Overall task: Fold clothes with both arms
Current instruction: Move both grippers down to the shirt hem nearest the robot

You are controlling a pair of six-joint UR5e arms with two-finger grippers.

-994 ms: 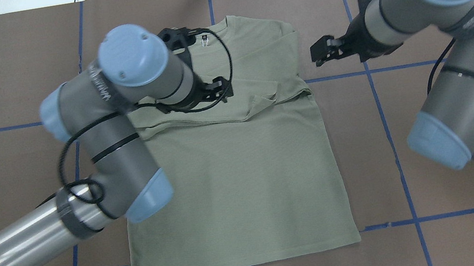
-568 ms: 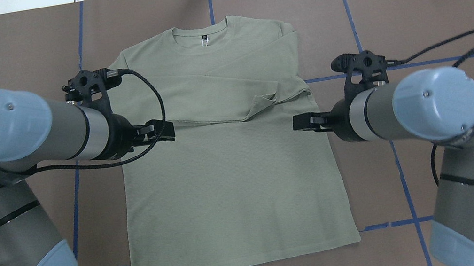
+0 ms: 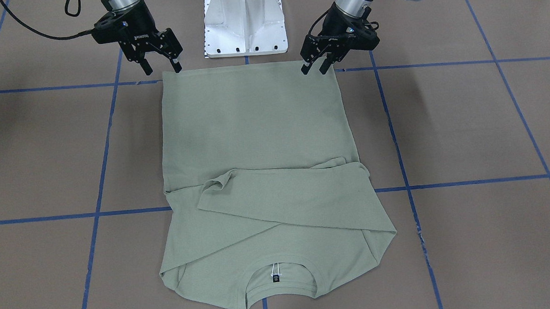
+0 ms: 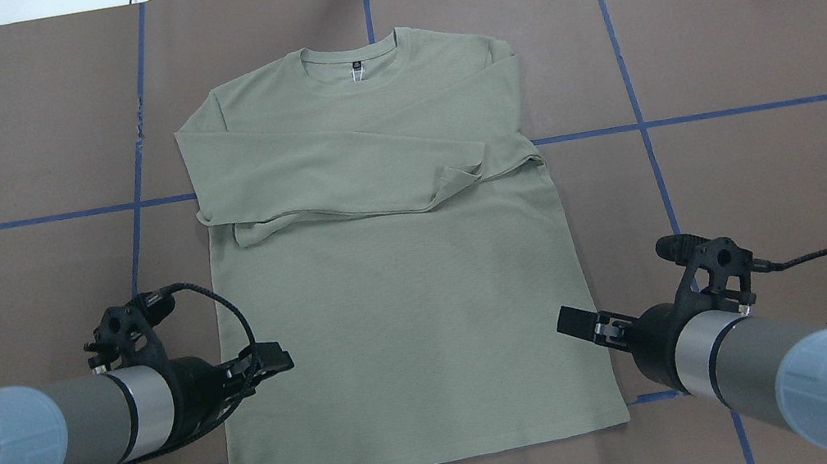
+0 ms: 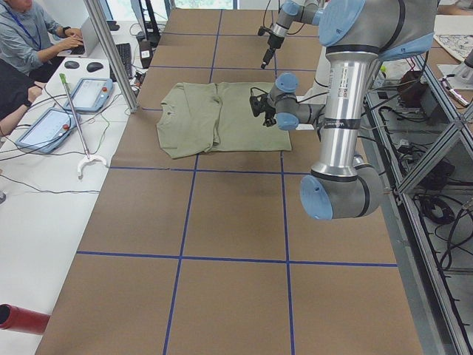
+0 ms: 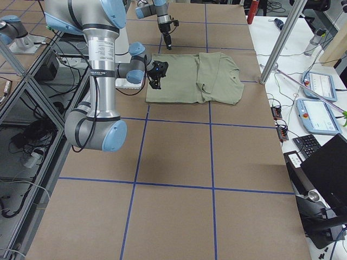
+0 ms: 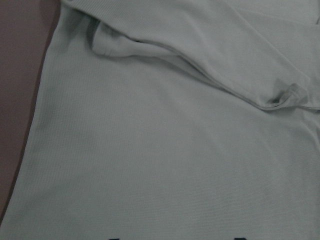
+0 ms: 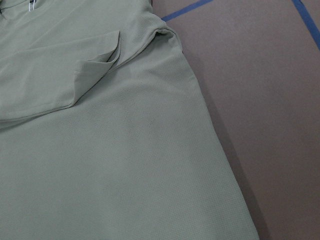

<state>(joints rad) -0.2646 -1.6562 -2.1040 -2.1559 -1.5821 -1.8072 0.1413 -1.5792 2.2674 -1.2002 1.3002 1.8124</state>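
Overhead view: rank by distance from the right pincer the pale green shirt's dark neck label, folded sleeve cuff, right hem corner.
From the right pincer:
1. Right hem corner, near edge.
2. Folded sleeve cuff, mid-shirt.
3. Dark neck label, far collar.

The shirt (image 4: pixel 403 325) is matt, finely ribbed knit cloth. The table (image 4: pixel 768 167) wears dull brown paper crossed by smooth blue tape (image 4: pixel 734 110). The left arm (image 4: pixel 83 424) and right arm (image 4: pixel 741 361) are satin grey metal. The pedestal (image 3: pixel 244 15) is glossy white metal.
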